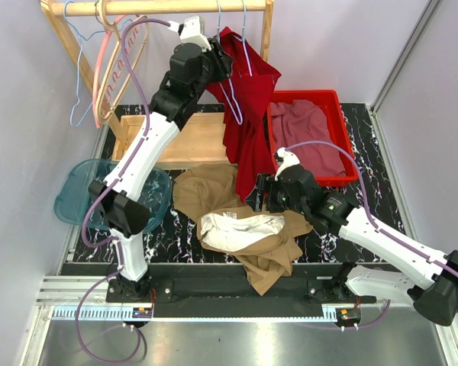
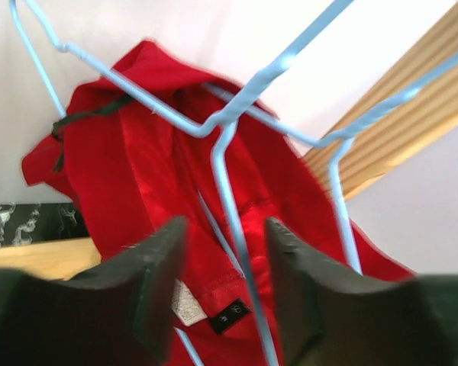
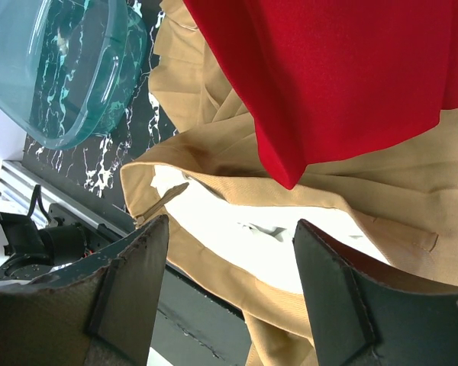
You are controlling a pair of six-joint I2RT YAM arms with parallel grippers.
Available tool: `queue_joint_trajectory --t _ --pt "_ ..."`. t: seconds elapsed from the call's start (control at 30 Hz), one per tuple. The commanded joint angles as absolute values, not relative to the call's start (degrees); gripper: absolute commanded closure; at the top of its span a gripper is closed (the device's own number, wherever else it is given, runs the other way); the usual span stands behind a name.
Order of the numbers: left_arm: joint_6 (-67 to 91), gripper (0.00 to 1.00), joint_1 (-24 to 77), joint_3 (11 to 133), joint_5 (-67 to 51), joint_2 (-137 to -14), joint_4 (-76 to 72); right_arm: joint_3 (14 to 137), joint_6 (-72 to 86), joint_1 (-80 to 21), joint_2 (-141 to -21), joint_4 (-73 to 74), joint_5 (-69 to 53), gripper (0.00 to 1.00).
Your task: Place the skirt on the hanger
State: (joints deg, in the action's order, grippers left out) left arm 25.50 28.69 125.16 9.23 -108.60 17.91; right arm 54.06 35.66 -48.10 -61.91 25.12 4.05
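The left gripper's (image 2: 226, 252) parted, empty jaws straddle the blue hanger's (image 2: 214, 126) wire, seemingly to steady it, with the red skirt (image 2: 137, 175) draped just beyond them, while the right gripper's (image 3: 229, 236) jaws gape empty under its hem, above a tan garment (image 3: 206, 114).

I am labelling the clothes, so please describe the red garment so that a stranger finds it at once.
Find the wooden rail across the top of the overhead view. Near its right end, blue wire hangers carry the red skirt. Unlike the tan cloth lying on the table and the pink cloth in the bin, it hangs.
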Motion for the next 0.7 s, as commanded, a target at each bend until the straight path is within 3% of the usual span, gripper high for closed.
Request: queue_joint_trajectory --t 0.0,0.2,0.67 --pt "24.17 0.65 28.83 127.88 11.6 -108.37 17.23 54.67 35.07 -47.81 -61.0 24.61 6.24 0.25" --pt "22.15 0.98 28.83 127.88 12.65 -105.82 16.96 54.84 35.24 -47.9 -61.35 24.61 6.42 0.25" --pt "18.55 1.0 28.83 125.51 14.15 -97.12 16.35 55.02 35.86 -47.81 -59.42 25.66 8.17 0.25"
